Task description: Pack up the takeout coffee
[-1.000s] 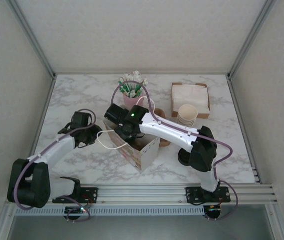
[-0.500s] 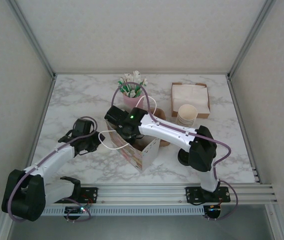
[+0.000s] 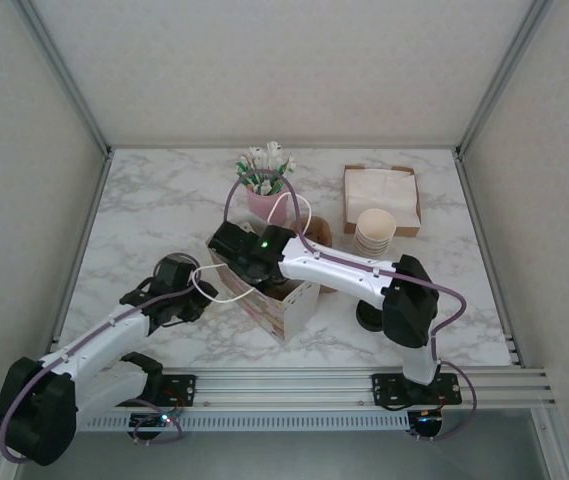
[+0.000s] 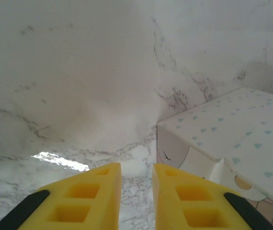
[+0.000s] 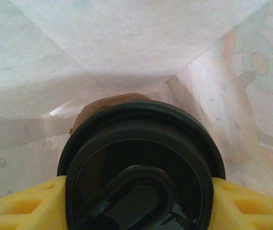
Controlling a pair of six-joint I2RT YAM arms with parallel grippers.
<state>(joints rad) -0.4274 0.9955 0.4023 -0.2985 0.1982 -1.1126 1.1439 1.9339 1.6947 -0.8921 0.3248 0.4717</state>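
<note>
- Sitting low inside the patterned paper bag (image 5: pixel 126 38), the takeout coffee (image 5: pixel 138 143) showed its round black lid to the right wrist camera, with the bag's pale walls close around it.
- The right gripper (image 5: pixel 136 203) was clamped on that cup, one yellow finger (image 5: pixel 21 208) pressed to each side of the lid.
- From above, the right gripper (image 3: pixel 247 262) reached down through the bag's open top, and the bag (image 3: pixel 284 308) stood upright near the table's middle.
- The left gripper (image 4: pixel 136 167) hung just left of the bag (image 4: pixel 242 139), its jaws parted by a slim gap with nothing between them.
- A pink cup (image 3: pixel 264 204) behind the bag held a bunch of green-and-white sticks (image 3: pixel 264 170).
- A brown cardboard tray (image 3: pixel 419 208) at the right rear held white napkins (image 3: pixel 379 188); a stack of lidless cream cups (image 3: pixel 375 230) stood at its near edge.
- The table (image 3: pixel 154 200) was white marble with grey veins.
- Pale walls with slanting metal frame bars (image 3: pixel 64 75) closed the space in on three sides.
</note>
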